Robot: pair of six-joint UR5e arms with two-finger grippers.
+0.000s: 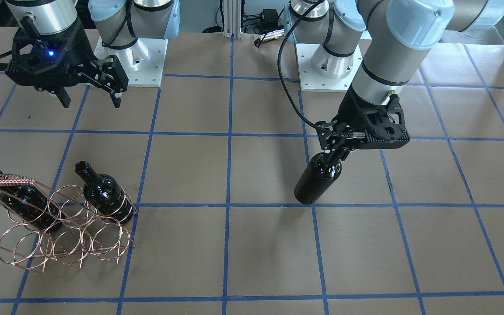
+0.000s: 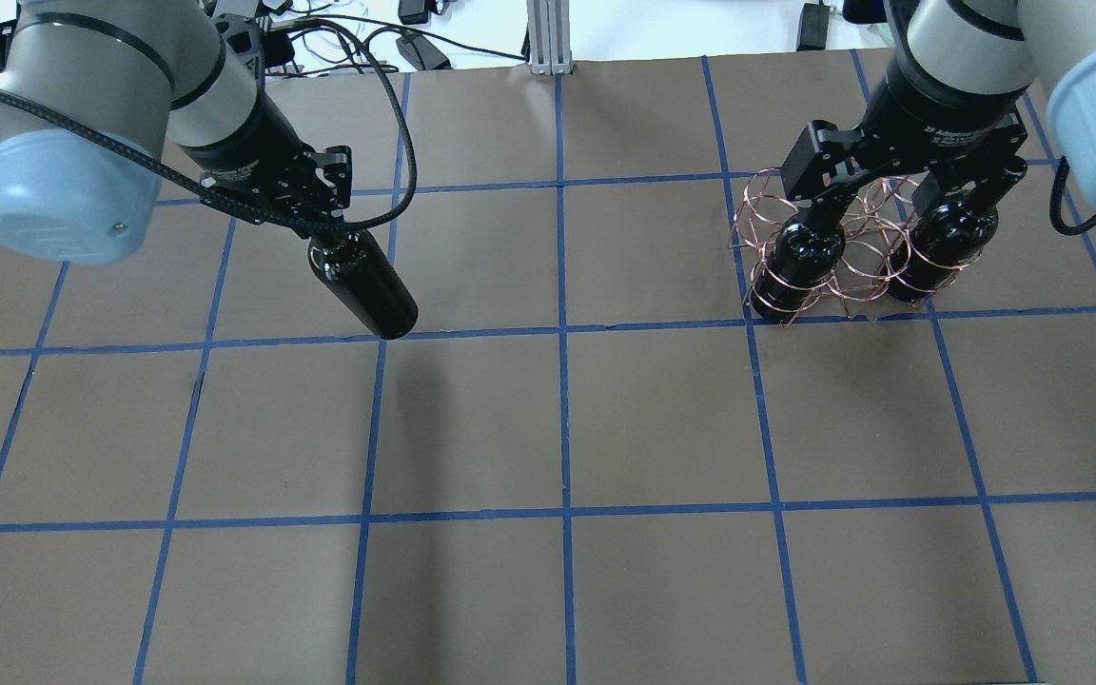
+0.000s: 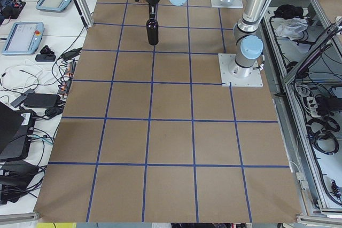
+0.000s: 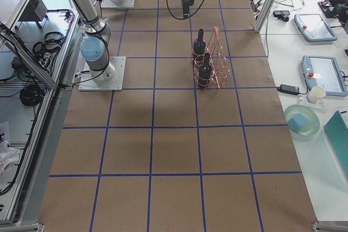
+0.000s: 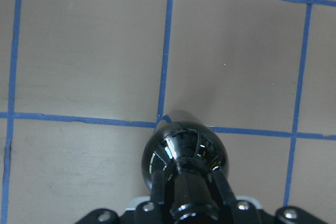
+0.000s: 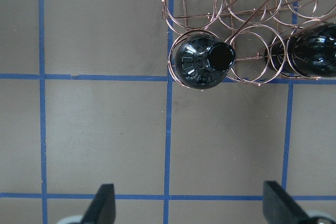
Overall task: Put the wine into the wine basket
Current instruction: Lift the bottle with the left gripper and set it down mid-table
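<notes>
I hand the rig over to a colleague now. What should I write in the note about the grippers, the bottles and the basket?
Left gripper: shut on the neck of the third bottle, far from the basket. I cannot tell if the bottle's base touches the table.
Right gripper: open and empty, in the air near the basket.
Basket: on the table, on the robot's right side. One bottle and a second bottle stand in the end rings of one row; the ring between them is free.
Done: two bottles in, third gripped.
Left: carry the third bottle to a free ring, lower it, release.
</notes>
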